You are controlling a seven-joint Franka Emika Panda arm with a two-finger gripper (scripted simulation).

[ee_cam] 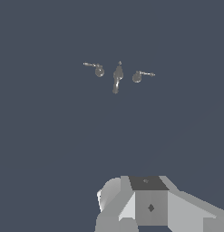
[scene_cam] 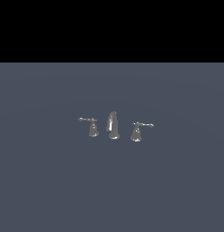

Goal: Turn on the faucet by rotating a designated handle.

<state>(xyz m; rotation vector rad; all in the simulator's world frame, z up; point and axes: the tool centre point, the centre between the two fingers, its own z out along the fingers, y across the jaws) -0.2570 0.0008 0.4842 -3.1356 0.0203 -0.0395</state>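
The faucet [scene_cam: 113,125] is a small chrome set on a flat grey-blue floor: a curved spout with a lever handle on each side. The handle [scene_cam: 92,127] is the smaller, duller one on the exterior view's left, its thin lever pointing outward. The other handle [scene_cam: 136,132] looks larger and brighter. In the wrist view the faucet [ee_cam: 117,78] is seen from above and far off, with the handle [ee_cam: 99,70] beside the spout. Only grey blocks of my gripper [ee_cam: 149,201] show at that picture's edge, well away from the faucet; its fingers are not distinguishable. The exterior view shows no arm.
The grey-blue floor [scene_cam: 111,190] stretches around the faucet on all sides. A black band fills the upper part of the exterior view.
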